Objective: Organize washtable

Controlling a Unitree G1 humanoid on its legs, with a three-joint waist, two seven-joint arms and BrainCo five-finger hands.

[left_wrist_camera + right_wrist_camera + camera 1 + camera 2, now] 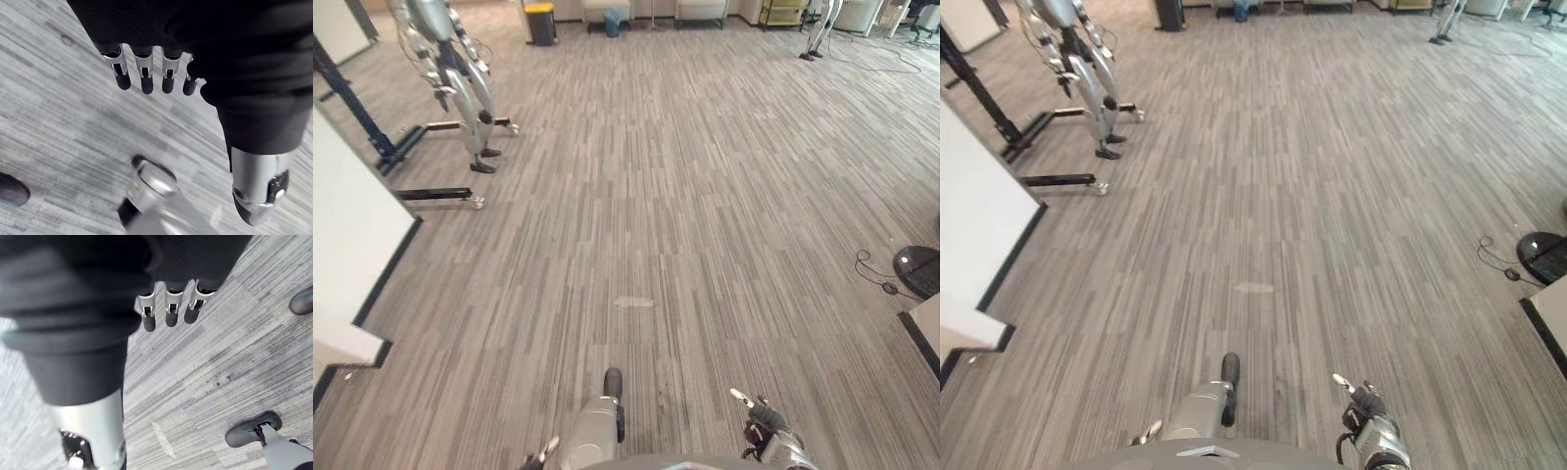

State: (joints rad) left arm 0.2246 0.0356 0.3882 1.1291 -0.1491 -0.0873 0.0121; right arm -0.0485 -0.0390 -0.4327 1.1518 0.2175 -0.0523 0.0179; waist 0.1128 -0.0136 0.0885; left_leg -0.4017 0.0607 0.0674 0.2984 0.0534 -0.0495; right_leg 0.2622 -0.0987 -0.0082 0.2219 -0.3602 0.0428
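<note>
Left wrist view showed the left hand (146, 73) hanging clear of the grey striped carpet floor (58, 122). Its fingers (122, 81) were straight and side by side, and its thumb (257, 191) was set apart from them. The hand was relaxed and wide, with nothing between thumb and fingers.

Right wrist view showed the right hand (168, 308) in the same condition: fingers straight, thumb (90, 431) apart, nothing held, carpet beneath. In the eye views both hands sat at the near edge, the left one left of centre and the right one right of centre with a fingertip pointing forward.

Ahead of the robot a small pale patch (634, 302) marked the carpet. Items around the open floor were as follows:

- Near left: a white panel (347, 235) with a black lower edge.
- Far left: a second humanoid robot (460, 78) at a dark wheeled stand (435, 196).
- Far end: a bin with a yellow lid (539, 20), and a blue bin (612, 22) near it.
- Right side: a black round unit (920, 269) on the floor, with a white furniture corner (928, 328) just nearer than it.

Where the washtable stood could not be told.
</note>
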